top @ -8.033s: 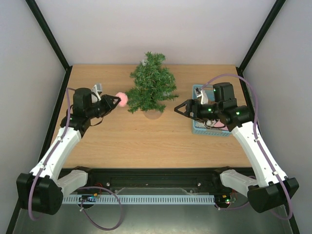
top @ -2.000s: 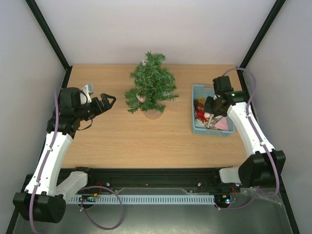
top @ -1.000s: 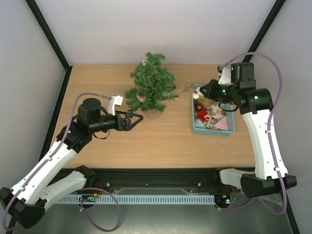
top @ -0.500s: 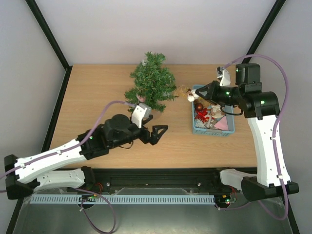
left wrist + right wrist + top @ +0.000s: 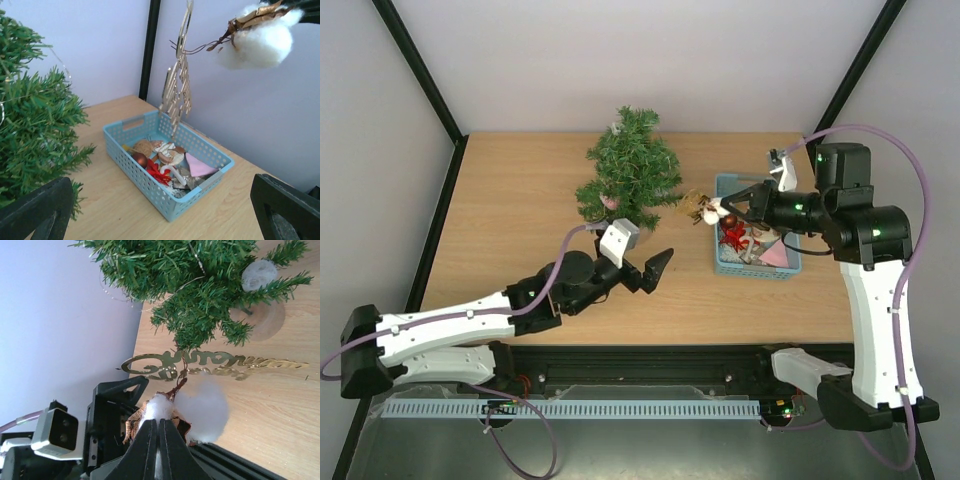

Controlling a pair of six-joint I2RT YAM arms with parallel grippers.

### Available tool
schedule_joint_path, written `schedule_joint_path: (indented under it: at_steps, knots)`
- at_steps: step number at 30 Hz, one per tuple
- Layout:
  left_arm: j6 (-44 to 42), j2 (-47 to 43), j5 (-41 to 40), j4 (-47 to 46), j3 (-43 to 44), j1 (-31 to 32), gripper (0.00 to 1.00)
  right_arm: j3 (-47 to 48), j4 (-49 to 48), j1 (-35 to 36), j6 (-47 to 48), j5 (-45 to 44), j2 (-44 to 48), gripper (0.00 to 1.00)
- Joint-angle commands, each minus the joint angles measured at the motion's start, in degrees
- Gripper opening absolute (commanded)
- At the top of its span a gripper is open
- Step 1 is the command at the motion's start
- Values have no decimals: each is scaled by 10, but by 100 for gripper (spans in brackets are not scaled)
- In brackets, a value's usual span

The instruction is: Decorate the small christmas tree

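Note:
The small christmas tree stands at the table's back middle on a round tan base. A pale pink ball hangs in its lower left branches. My right gripper hovers between the tree and the light-blue basket. It is shut on a white cotton-boll ornament, and a gold script ornament dangles from that by a wire. My left gripper is open and empty, low over the table in front of the tree, facing the basket.
The basket holds several ornaments, among them a brown ball, a red bow and a pink piece. Black frame posts and pale walls close in the table. My right arm arches high over the basket.
My left arm swung from the tree's left to the front, reaching right toward the basket. My right gripper carried the cotton and gold ornaments left from above the basket toward the tree.

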State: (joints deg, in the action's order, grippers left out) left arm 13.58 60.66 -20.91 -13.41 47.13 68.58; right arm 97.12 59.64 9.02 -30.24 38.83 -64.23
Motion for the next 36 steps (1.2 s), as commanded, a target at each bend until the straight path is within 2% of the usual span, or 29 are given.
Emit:
schedule_joint_path:
  at_steps: [1, 6, 15, 30, 33, 36]
  knots:
    - [-77, 14, -7, -145, -35, 9, 99, 3, 37, 4, -9, 46, 19, 1]
    - [-122, 26, 50, -207, -59, 9, 99, 2, 54, 5, -3, 63, 27, 1]
    - [-184, 33, 59, -286, -85, 9, 99, -29, 63, 6, 4, 84, 46, 1]
    - [-210, 104, 71, -300, -35, 11, 98, -62, 52, 9, 0, 99, 60, 1]
    - [-205, 115, 65, -306, -26, 11, 94, -62, 51, 9, 0, 100, 61, 1]
    - [-200, 127, 61, -303, -12, 11, 83, -62, 50, 10, 0, 100, 61, 1]
